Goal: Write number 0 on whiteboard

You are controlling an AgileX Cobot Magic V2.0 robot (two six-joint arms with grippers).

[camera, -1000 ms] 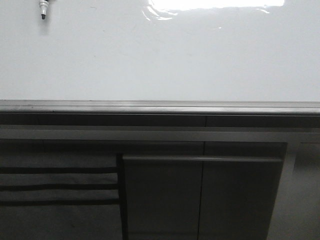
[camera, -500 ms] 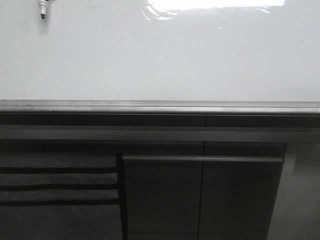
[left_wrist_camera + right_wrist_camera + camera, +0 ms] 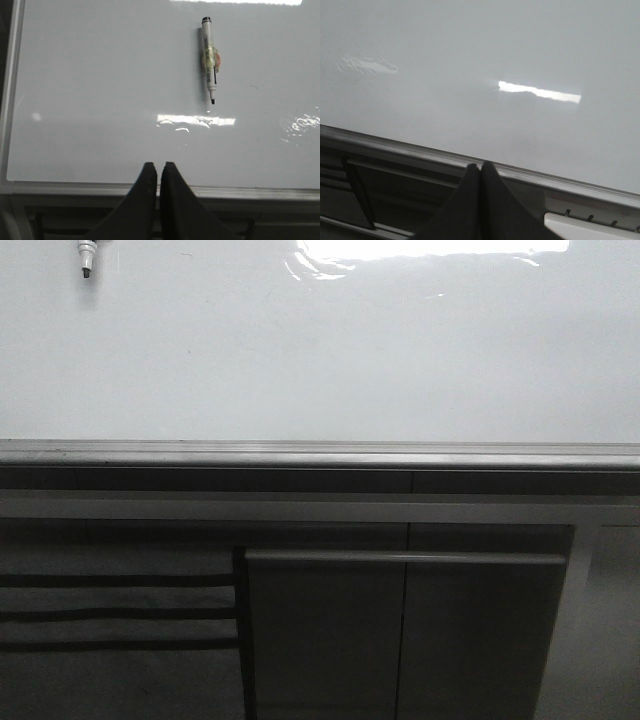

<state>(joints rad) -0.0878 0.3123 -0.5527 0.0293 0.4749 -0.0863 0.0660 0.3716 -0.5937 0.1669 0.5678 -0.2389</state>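
The whiteboard [image 3: 330, 360] is a glossy white board with a grey metal edge rail [image 3: 320, 453]. Its surface is blank; no number 0 shows on it. A marker [image 3: 209, 60] with a white barrel, uncapped, lies on the board with its black tip pointing toward the rail; only its tip shows in the front view [image 3: 86, 260], at the top left. My left gripper [image 3: 158, 165] is shut and empty, its tips over the board's near edge, well short of the marker. My right gripper [image 3: 481, 165] is shut and empty over the rail [image 3: 530, 175].
Grey cabinet panels [image 3: 400, 630] and dark horizontal slats [image 3: 115, 615] lie below the rail. The board's left edge rail [image 3: 12, 75] shows in the left wrist view. Bright glare patches [image 3: 430, 250] sit on the board.
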